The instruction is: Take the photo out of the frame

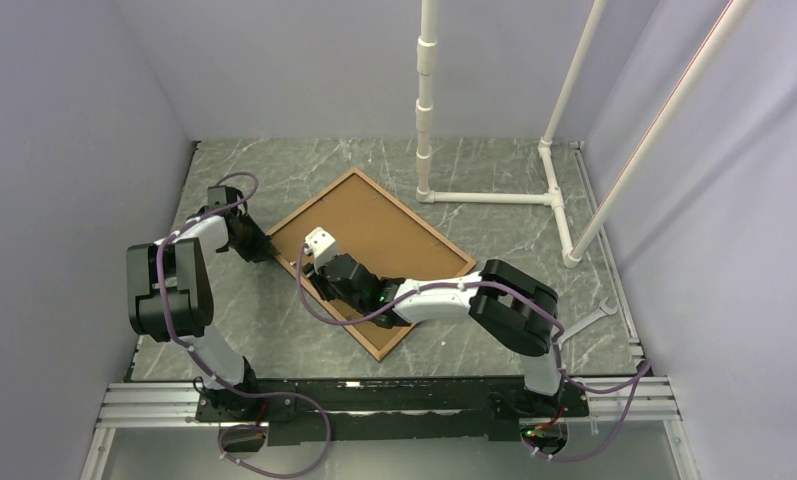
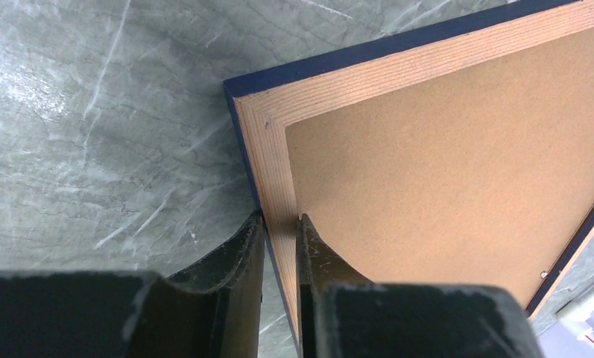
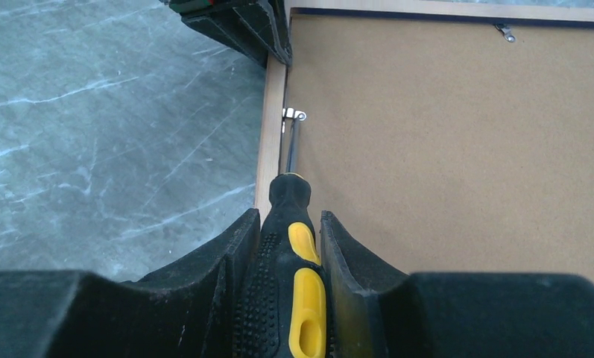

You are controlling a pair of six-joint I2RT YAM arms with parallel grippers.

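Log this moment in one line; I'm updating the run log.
frame face down | left gripper shut on frame edge | right gripper shut on screwdriver, tip at clip | photo not out

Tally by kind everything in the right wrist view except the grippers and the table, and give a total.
screwdriver: 1
frame: 1
hardboard back of the photo: 1
metal retaining tabs: 2
Total: 5

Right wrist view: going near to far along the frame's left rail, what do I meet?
Right gripper shut on the screwdriver → metal clip at the screwdriver's tip → left gripper clamping the frame rail.
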